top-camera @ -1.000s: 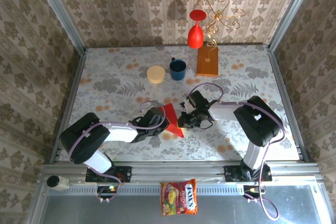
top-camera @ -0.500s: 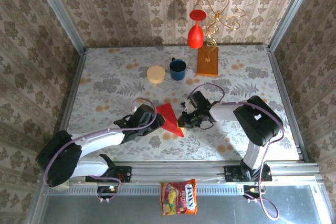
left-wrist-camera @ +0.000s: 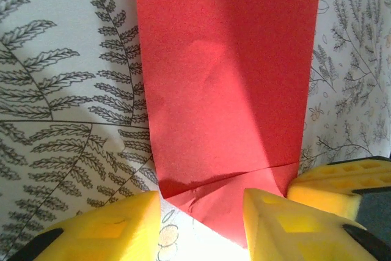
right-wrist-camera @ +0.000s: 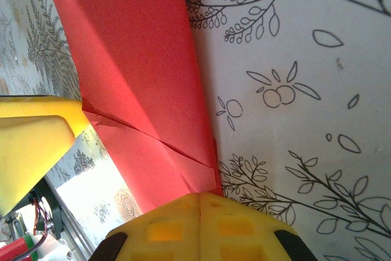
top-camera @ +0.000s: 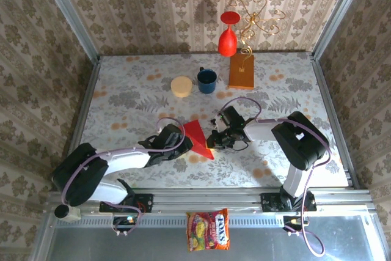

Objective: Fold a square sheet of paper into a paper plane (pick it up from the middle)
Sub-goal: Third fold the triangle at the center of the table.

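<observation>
"Yellow snack bag [top-camera: 208,230] lies nearest, at the metal rail in front of the arm bases. What's past it?"

"On the floral table [top-camera: 122,102], the red paper [top-camera: 197,137]. It's folded to a triangular shape and sits near the middle of the front half, between the two grippers."

"Which one has it?"

"The right gripper [right-wrist-camera: 199,212]. Its yellow fingers are pressed together on an edge of the paper. The left gripper [left-wrist-camera: 201,227] is spread, and a creased corner of the paper lies between its fingers [left-wrist-camera: 110,227] without being pinched."

"And farther back?"

"A cream round disc [top-camera: 181,86] sits just beside a blue mug [top-camera: 206,80], with an orange-brown block [top-camera: 241,71] to their right. By the back wall are a red vase [top-camera: 227,35] and a gold wire ornament [top-camera: 259,16]."
</observation>
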Available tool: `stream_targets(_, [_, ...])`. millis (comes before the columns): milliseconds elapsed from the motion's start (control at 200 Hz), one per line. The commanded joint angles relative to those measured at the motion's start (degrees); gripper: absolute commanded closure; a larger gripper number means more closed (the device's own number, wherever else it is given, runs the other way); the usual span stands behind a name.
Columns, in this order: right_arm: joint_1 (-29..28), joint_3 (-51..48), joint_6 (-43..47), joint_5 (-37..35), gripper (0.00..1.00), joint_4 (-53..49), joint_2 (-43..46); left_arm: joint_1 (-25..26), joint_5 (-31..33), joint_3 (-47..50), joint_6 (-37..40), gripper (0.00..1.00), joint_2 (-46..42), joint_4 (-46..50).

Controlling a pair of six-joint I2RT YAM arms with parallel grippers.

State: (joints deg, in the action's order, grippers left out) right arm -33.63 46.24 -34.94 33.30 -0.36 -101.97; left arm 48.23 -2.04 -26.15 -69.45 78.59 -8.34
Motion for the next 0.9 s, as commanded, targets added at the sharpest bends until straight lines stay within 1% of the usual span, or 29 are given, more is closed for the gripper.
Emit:
stream_targets(0, [0.23,-1.40,-0.48,-2.88,1.00,-2.02,-2.09,-0.34,-0.59,-0.38,-0.59,0.62,1.70,-2.93])
stream_targets(185, [0.23,-1.49,-0.48,-2.89,1.00,-1.83,-2.17,-0.42,-0.46,-0.83,-0.60,0.72,2.99,-4.58])
stream_targets(280, [0.23,-1.42,-0.48,-2.79,1.00,-1.75,-2.44,-0.35,-0.12,-0.50,-0.51,0.74,2.20,-5.02])
stream_targets(510, [0.23,-1.41,-0.39,-2.70,1.00,-1.48,-2.75,0.02,1.95,0.94,-0.52,0.73,-2.18,-4.65])
stream_targets(685, [0.32,-1.49,-0.41,-2.63,1.00,-1.48,-2.86,0.36,1.79,1.66,-0.81,0.71,-1.81,-4.37])
stream_targets(900, [0.40,-1.51,-0.52,-2.71,1.00,-1.40,-2.78,1.60,3.58,4.30,-2.91,0.71,-1.10,-5.02])
